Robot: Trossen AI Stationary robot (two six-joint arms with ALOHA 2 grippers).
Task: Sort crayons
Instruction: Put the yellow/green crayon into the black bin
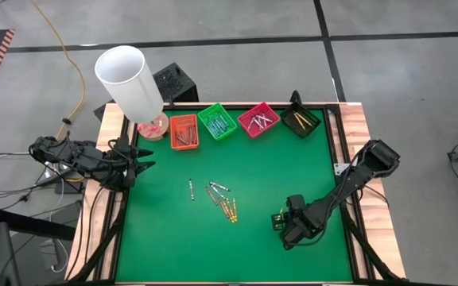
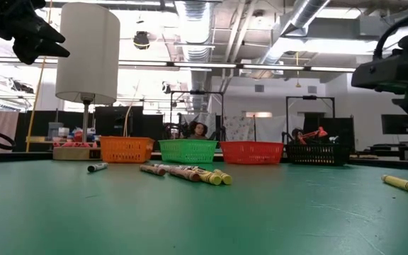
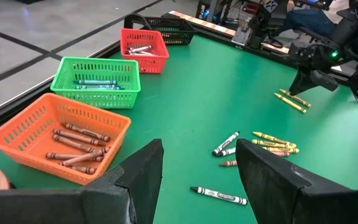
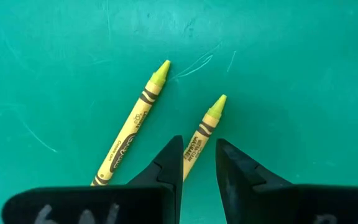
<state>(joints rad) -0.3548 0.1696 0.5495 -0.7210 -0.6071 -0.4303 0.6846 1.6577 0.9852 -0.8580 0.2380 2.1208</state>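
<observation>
From above, the right gripper (image 1: 280,222) sat low over the green table (image 1: 253,254) near its right front, well apart from the loose crayons (image 1: 223,200) scattered at the middle; the left gripper (image 1: 143,164) waited at the table's left edge; four trays lined the far edge, the orange tray (image 1: 184,131), green tray (image 1: 217,121), red tray (image 1: 258,119) and black tray (image 1: 301,121), each holding crayons.

At table height, the crayon cluster (image 2: 186,172) lay before the trays, and a yellow crayon (image 2: 402,183) lay apart at the right.

From the left wrist, its fingers (image 3: 143,167) stood wide apart, holding nothing.

From the right wrist, the fingers (image 4: 166,163) stood partly open astride one yellow crayon (image 4: 204,130), whether pinching it I cannot tell; a second yellow crayon (image 4: 132,127) lay just beside.
</observation>
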